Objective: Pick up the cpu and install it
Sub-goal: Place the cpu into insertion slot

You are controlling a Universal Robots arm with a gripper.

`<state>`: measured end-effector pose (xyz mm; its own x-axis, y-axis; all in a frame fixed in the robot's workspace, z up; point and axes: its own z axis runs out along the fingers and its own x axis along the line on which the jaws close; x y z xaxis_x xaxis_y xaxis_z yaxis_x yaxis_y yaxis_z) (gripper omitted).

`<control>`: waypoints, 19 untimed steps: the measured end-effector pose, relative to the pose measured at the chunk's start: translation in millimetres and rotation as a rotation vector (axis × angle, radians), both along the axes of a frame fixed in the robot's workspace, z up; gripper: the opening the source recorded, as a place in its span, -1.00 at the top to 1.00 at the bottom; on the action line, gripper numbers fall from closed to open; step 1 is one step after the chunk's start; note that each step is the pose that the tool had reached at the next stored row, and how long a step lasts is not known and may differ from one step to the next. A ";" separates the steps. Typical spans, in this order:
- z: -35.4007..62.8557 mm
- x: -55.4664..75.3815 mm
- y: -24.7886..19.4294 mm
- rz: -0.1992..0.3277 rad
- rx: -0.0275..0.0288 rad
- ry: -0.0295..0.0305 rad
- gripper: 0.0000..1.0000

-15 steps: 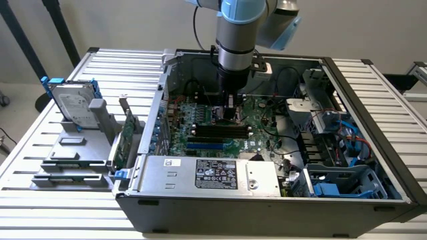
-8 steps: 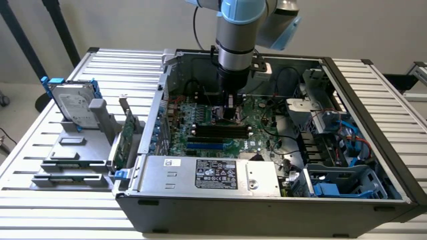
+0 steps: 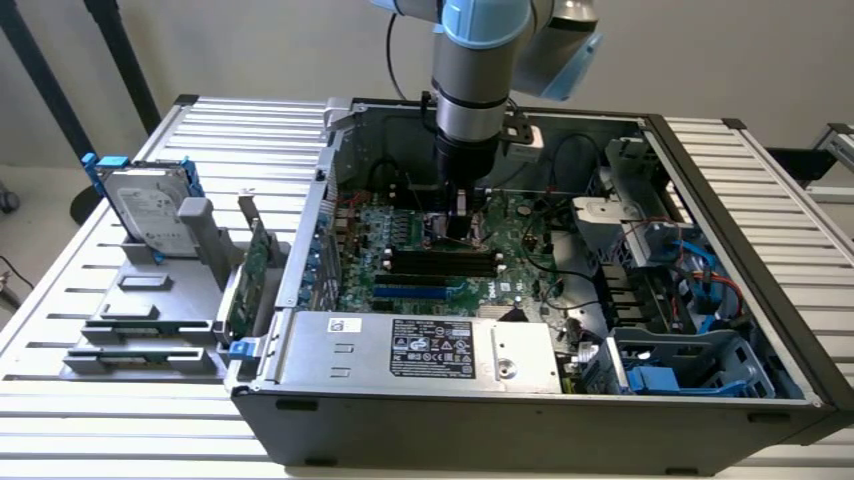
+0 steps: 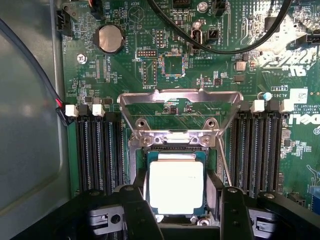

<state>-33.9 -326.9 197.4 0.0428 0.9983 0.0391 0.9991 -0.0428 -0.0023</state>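
claw: gripper [image 3: 461, 222] is low over the board [image 3: 534, 215] inside the case [image 3: 534, 420], right at the cpu. It clasps the chip.
cpu: cpu [image 4: 176, 187] is square over the socket [image 4: 172, 148], edges parallel to the socket frame. Cannot tell if it is seated or just above.
plate: load plate [image 4: 180, 96] is flipped up, clear of the cpu.
step: looks like setting the cpu into the socket.
do it well: keep the chip flat and square. Go straight down with no sideways slide, since the socket contacts likely bend easily. Don't press. Let go only once it lies flush.
wrist view adds: cpu-to-socket line-up, the open plate, and memory slots [image 4: 100, 150] on both sides.
exterior view adds: arm near vertical into the case. Hard drive [image 3: 147, 210] and card [image 3: 254, 270] are parked outside, at the exterior view's left.
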 end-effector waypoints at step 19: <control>-0.5 -0.1 0.7 0.011 -0.0041 0.0001 -0.10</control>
